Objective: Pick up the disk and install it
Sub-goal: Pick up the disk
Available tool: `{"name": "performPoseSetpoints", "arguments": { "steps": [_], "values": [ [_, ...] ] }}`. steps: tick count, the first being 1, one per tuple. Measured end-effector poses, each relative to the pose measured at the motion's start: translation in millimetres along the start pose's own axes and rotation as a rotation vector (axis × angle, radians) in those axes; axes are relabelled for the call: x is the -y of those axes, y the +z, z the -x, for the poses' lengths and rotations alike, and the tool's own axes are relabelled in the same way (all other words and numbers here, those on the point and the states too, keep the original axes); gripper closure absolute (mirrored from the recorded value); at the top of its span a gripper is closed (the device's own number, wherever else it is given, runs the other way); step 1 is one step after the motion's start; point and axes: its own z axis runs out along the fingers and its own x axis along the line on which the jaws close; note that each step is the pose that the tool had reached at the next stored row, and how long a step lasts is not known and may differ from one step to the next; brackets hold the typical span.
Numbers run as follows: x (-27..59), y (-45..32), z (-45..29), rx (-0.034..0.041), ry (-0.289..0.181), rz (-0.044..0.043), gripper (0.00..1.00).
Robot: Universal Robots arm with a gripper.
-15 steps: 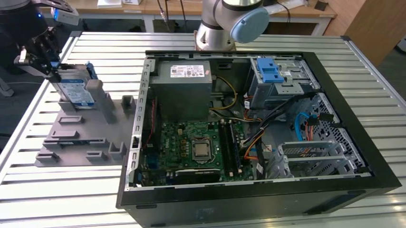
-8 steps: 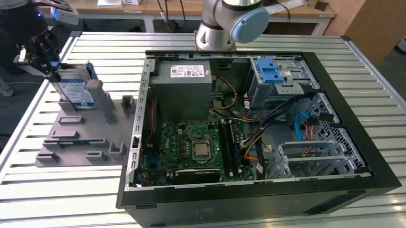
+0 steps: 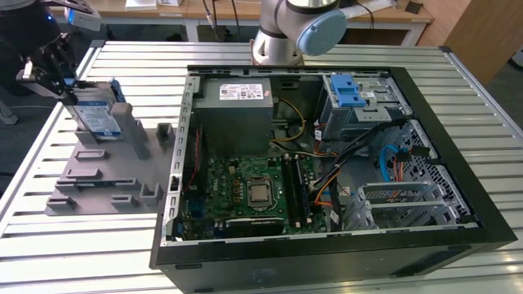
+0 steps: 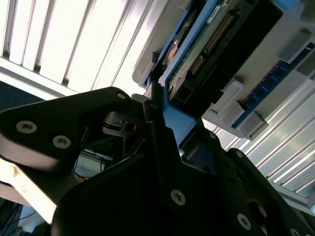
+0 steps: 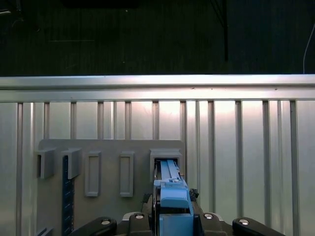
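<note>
Clearly the claw [image 3: 65, 86] is closed on the blue carrier end of the disk [image 3: 98, 116], which sits in a slot of the grey rack [image 3: 102, 177] on the counter [image 3: 49, 251]. A skewed pull could jam it in the slot and drag the rack along. It stands on edge, long axis roughly upright, gripped end uppermost.

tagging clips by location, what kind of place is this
Probably a robotics lab or test workshop: an opened desktop computer case lies on a slatted metal workbench, with a robot arm behind it and a grey parts fixture beside it.
</note>
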Motion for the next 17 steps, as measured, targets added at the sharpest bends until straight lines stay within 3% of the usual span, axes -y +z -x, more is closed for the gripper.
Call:
{"name": "performPoseSetpoints", "arguments": {
  "steps": [17],
  "values": [
    [-0.2, -9.5, 0.0, -0.0002, 0.000, 0.0000, 0.64]
  ]
}}
